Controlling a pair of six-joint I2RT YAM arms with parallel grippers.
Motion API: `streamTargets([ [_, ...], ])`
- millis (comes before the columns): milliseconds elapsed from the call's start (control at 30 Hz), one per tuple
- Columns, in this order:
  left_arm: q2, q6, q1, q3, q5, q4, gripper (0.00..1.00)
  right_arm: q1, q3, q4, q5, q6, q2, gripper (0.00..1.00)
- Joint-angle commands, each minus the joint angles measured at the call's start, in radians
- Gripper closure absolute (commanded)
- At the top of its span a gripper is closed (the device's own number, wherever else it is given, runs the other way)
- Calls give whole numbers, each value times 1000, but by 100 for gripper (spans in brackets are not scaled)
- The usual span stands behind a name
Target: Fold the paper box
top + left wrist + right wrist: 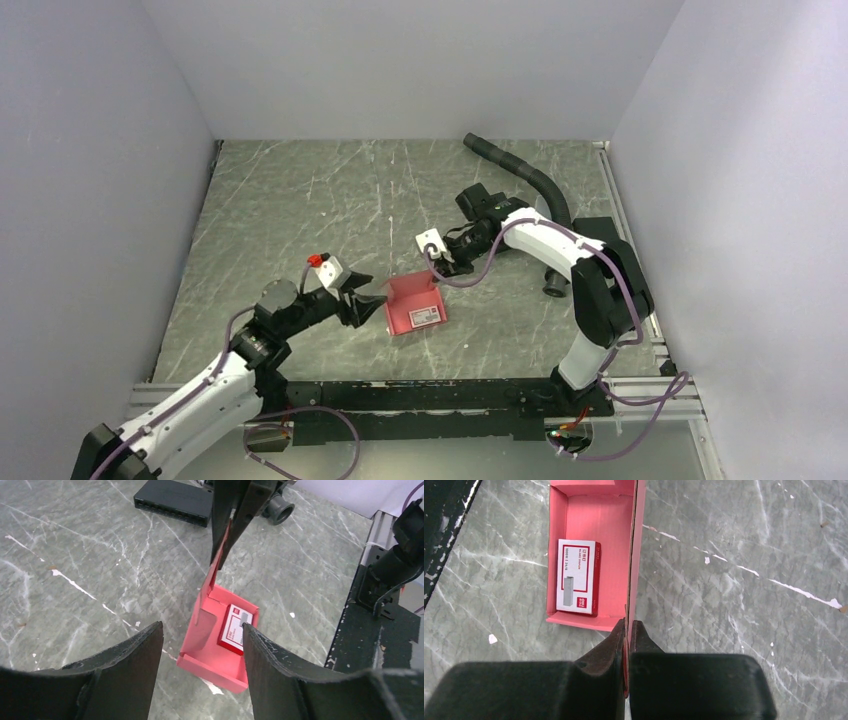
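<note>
The red-pink paper box (413, 306) lies on the table as an open tray, with a small red-and-white card box (426, 316) inside it. My right gripper (440, 266) is shut on the box's lid flap (636, 555), which stands upright along one long side. In the right wrist view the gripper (628, 630) pinches the flap's edge beside the tray (594, 520) and the card box (576, 576). My left gripper (372, 303) is open and empty just left of the box. In the left wrist view the box (212, 655) lies beyond the fingers (145, 650).
A black flat pad (172, 502) and a black cylinder (277, 510) lie to the right of the box. A black hose (520, 170) curves along the back right. The black base rail (420, 395) runs along the near edge. Grey walls close in three sides.
</note>
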Motion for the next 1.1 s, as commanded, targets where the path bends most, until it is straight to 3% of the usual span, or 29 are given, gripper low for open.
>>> streamTargets([
  [0, -16, -23, -74, 138, -123, -191, 36, -17, 29, -35, -37, -51, -20, 100],
  [133, 67, 26, -86, 340, -269, -522, 37, -18, 31, -48, -27, -70, -21, 100],
  [233, 180, 150, -85, 450, -333, -673, 37, -18, 33, -52, -26, -75, -23, 100],
  [433, 362, 525, -81, 558, -156, -770, 38, -18, 35, -61, -31, -80, -22, 100],
  [567, 455, 662, -44, 632, -27, -794, 41, -16, 35, -63, -35, -79, -22, 100],
  [733, 541, 757, 13, 689, 138, -781, 43, -12, 35, -64, -38, -81, -25, 100],
  [1000, 647, 823, 38, 750, 279, -840, 48, -8, 38, -72, -39, -86, -24, 100],
  [1033, 650, 828, 39, 754, 168, -846, 48, -8, 38, -72, -38, -85, -23, 100],
  [1067, 650, 830, 39, 757, 301, -854, 48, -7, 38, -70, -36, -84, -22, 100],
])
